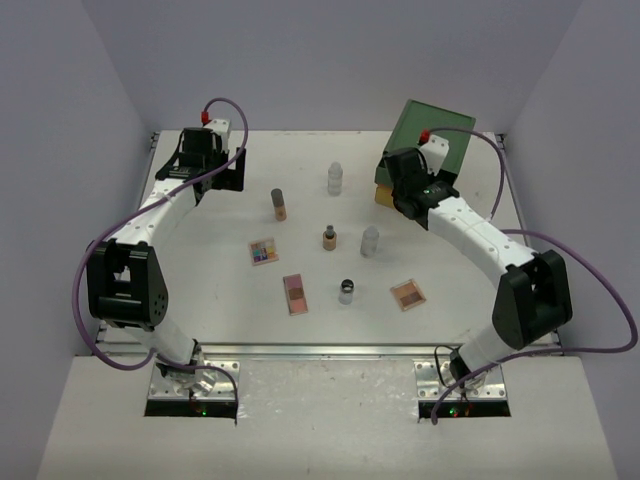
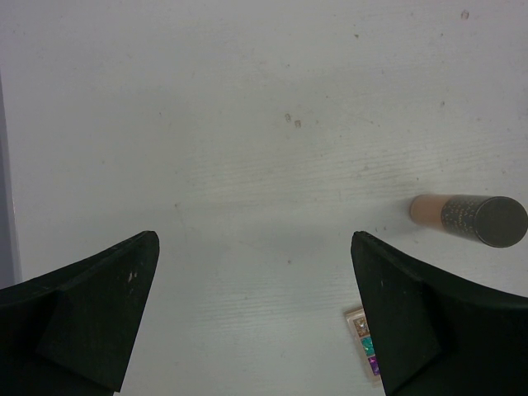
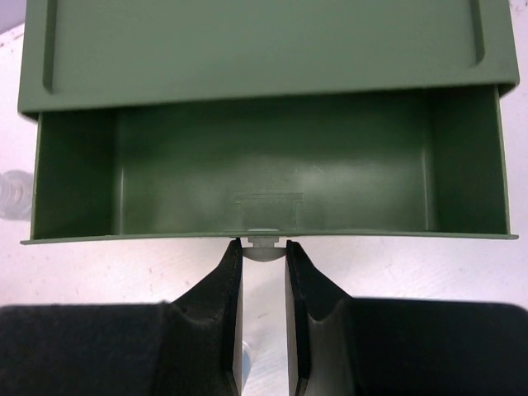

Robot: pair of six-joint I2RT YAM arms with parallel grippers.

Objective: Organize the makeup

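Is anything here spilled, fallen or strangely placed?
Nothing is spilled or broken. Only the green drawer stands pulled out and empty, with the right claw shut on its knob, and the palettes lie at differing angles.

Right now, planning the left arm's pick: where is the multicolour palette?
Top view: the multicolour palette lies left of centre on the table, between the tan tube behind it and a pink-brown palette in front.

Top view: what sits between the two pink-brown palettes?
A small dark-capped clear bottle sits between the left pink-brown palette and the right pink-brown palette, touching neither, seen only in the top view.
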